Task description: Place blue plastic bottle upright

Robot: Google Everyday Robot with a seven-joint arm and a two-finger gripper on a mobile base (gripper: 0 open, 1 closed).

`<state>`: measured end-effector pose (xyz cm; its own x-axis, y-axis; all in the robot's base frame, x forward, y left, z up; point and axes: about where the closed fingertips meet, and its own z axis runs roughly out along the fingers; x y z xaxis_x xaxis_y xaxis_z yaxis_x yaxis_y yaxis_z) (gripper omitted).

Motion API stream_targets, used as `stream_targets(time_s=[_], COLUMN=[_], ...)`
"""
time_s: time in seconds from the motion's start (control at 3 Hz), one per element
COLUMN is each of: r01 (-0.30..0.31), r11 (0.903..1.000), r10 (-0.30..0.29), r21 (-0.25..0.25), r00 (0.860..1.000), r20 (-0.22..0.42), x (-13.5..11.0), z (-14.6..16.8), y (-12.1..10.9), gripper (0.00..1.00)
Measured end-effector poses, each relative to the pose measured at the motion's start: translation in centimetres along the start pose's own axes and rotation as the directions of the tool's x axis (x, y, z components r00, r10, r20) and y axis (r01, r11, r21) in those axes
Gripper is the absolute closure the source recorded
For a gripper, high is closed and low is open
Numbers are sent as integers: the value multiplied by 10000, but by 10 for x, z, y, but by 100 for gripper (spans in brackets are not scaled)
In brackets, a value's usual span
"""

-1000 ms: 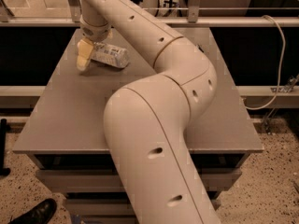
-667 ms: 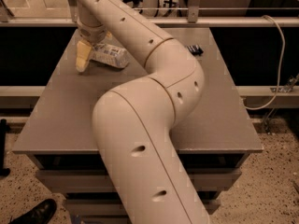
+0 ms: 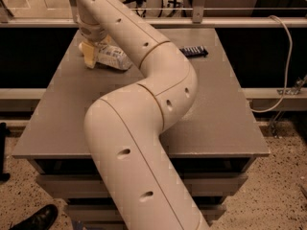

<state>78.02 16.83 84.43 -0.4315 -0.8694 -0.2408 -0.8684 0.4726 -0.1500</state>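
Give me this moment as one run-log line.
gripper: far-left of grey table, at bottle's end | small clear plastic bottle, pale bluish label: lying on side, not yet upright | flat dark-blue ridged object: far right, apart

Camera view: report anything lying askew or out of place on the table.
The blue plastic bottle lies on its side at the far left of the table, not upright; the gripper is down at its left end. Nothing else looks odd.

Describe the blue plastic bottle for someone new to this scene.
On the grey table, look to the far left corner, at the gripper. The blue plastic bottle lies there on its side, clear with a pale label; the flat dark ridged object lies far right.
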Motion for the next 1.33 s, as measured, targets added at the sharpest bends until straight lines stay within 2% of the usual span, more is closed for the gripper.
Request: stream_targets(time_s=[0.33,0.67,1.0,1.33], r01=[-90,-260,-447,-417], r11=[9998,9994,9990,9987], r10=[86,238,423,492], r21=[166,231,70,-281], r00=[9997,9957,9782,9281], r20=[242,895,2033,3691], x=[-2,1,17,49], z=[-14,-39,-77,-120], y=[-6,-13,-20,-17], gripper=[61,83,100,100])
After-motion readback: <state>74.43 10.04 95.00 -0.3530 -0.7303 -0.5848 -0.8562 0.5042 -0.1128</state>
